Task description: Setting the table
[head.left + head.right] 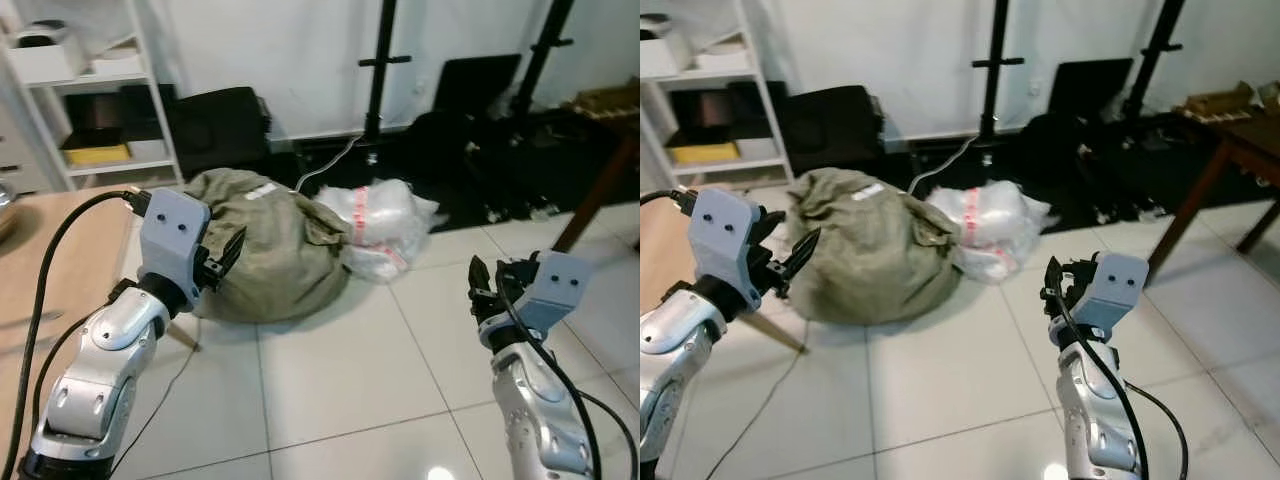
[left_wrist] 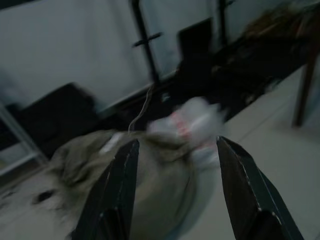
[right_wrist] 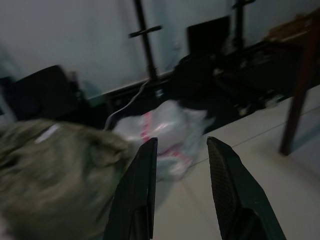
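Both arms are raised out front with nothing in them, which looks like a carry-ready pose between spots. The left gripper (image 1: 228, 255) has its fingers spread wide and empty, and the right gripper (image 3: 179, 190) is parted a bit less, also empty. The wooden table (image 1: 60, 250) sits at the robot's left, its long edge running away from the camera. The green sack (image 1: 270, 250) and white plastic bag (image 1: 380, 225) lie on the tiled floor.

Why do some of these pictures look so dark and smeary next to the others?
Both eye views are bright and fairly sharp, with a glare spot on the floor tiles. Both wrist views are dim and motion-blurred: the green sack and the white plastic bag smear, while the black fingers stay crisp.
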`<state>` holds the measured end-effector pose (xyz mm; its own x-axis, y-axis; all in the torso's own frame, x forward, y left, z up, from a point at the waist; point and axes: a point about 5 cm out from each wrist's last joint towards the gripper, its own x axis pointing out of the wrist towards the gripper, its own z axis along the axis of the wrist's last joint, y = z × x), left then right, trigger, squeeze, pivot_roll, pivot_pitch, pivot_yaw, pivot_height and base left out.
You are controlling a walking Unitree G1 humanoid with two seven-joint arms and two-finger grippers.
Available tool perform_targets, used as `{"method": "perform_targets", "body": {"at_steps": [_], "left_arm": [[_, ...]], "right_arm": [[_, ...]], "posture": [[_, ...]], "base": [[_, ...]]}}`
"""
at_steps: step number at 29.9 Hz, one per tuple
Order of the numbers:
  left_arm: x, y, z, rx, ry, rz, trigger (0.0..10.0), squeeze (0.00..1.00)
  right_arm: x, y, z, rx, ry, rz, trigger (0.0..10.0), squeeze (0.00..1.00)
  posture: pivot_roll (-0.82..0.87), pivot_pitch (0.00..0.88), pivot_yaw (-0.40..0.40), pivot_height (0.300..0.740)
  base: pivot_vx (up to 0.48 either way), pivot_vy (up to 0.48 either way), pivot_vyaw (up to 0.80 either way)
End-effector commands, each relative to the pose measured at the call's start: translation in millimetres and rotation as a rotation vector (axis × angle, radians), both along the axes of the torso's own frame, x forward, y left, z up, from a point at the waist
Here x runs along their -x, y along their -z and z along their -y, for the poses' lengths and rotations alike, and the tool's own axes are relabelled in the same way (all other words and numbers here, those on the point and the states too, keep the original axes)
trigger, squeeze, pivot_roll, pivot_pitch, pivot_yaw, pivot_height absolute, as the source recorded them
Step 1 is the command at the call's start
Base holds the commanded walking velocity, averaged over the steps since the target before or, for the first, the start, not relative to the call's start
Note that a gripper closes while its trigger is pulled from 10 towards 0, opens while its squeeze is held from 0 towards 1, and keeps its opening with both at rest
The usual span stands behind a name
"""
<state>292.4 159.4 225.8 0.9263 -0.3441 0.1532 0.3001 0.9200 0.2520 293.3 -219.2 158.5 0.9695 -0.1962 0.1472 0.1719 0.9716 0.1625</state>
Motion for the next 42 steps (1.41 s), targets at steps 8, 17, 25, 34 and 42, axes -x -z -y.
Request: {"method": "perform_targets", "body": {"at_steps": [8, 17, 25, 34, 42], "left_arm": [[-0.2, 4.5, -5.1, -0.016, -0.014, -0.011, 10.0, 0.00], [-0.2, 4.4, -3.0, -0.011, 0.000, -0.009, 10.0, 0.00], [-0.8, 4.4, -1.0, -0.008, 0.009, -0.007, 10.0, 0.00], [-1.1, 4.4, -0.6, -0.008, 0.013, -0.006, 10.0, 0.00], [-1.2, 4.5, -0.7, -0.008, 0.013, -0.005, 10.0, 0.00]], "right_arm": [[0.0, 3.0, -3.3, -0.018, -0.008, -0.007, 10.0, 0.00], [-0.3, 3.3, -2.5, -0.019, -0.005, -0.007, 10.0, 0.00], [-0.3, 3.3, -2.0, -0.020, -0.001, -0.008, 10.0, 0.00], [-0.4, 3.3, -1.7, -0.020, 0.000, -0.007, 10.0, 0.00], [-0.4, 3.3, -1.8, -0.020, 0.000, -0.007, 10.0, 0.00]], "posture": [[-0.03, 0.000, 0.085, 0.740], [-0.03, 0.000, 0.085, 0.740], [-0.03, 0.000, 0.087, 0.740], [-0.03, 0.000, 0.087, 0.740], [-0.03, 0.000, 0.087, 0.740]], "base": [[0.480, 0.000, -0.75], [0.480, 0.000, -0.75], [0.480, 0.000, -0.75], [0.480, 0.000, -0.75], [0.480, 0.000, -0.75]]}}
